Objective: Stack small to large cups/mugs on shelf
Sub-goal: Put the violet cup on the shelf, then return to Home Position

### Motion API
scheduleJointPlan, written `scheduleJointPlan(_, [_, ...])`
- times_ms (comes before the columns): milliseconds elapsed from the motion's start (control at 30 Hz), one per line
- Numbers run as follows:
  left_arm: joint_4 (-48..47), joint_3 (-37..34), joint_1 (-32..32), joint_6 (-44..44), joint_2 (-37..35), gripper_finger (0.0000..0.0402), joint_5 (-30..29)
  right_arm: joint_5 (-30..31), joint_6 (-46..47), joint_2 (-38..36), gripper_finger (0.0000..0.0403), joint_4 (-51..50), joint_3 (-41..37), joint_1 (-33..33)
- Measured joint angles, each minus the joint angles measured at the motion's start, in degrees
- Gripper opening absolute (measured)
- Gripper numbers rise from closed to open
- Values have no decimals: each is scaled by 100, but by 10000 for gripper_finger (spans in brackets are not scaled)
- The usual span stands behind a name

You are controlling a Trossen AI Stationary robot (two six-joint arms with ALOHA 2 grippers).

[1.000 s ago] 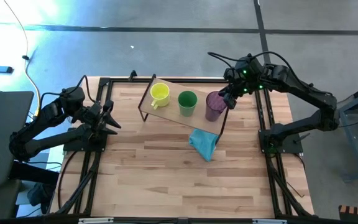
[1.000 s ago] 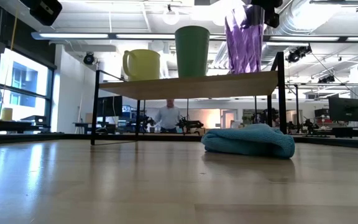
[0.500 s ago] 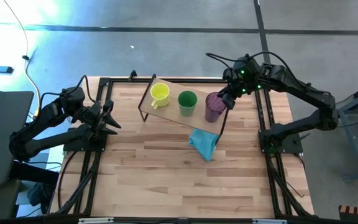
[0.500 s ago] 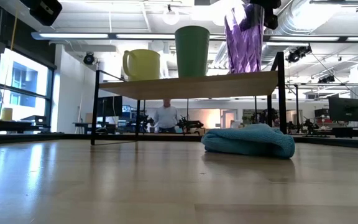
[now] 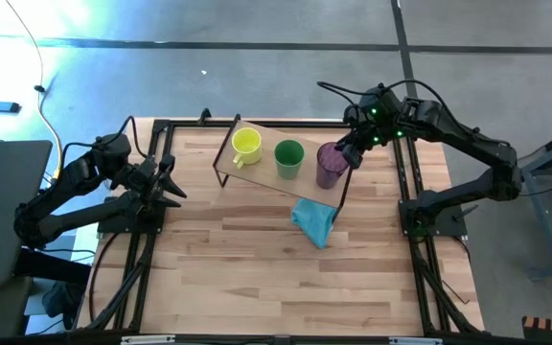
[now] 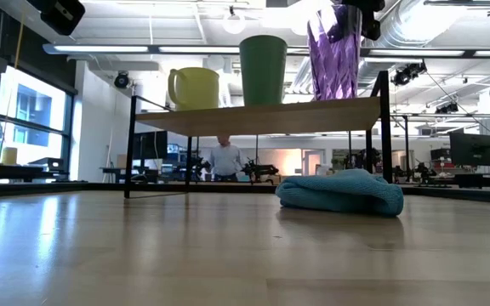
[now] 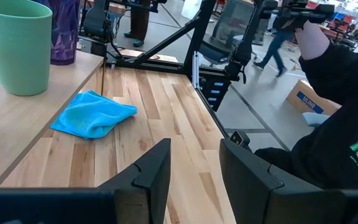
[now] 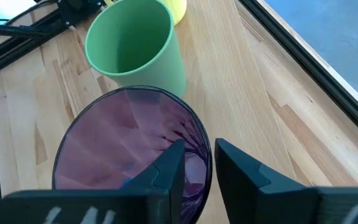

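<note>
Your right end effector (image 8: 194, 163) is pinching the purple tumbler's (image 8: 126, 146) rim, fingers narrowly parted astride the wall. It is likely handling light, stiff and slippery, so you are best gripping that rim.

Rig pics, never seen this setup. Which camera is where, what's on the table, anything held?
Two robot arms work at a wooden table. One picture looks straight down, one looks level across the table top, and one comes from each wrist. A small shelf carries a yellow mug, a green cup and a purple tumbler in a row. A blue cloth lies beside it. The right hand pinches the standing tumbler's rim. The left hand waits open and empty at the table's left side.
</note>
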Motion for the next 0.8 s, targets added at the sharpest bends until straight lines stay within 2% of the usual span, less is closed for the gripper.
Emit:
scheduleJointPlan(400, [0,0,-2,0,0,127,0,-2,0,-6,113,3,0,0])
scheduleJointPlan(800, [1,-1,-1,0,0,127,0,-15,22,-50,115,-68,95,0])
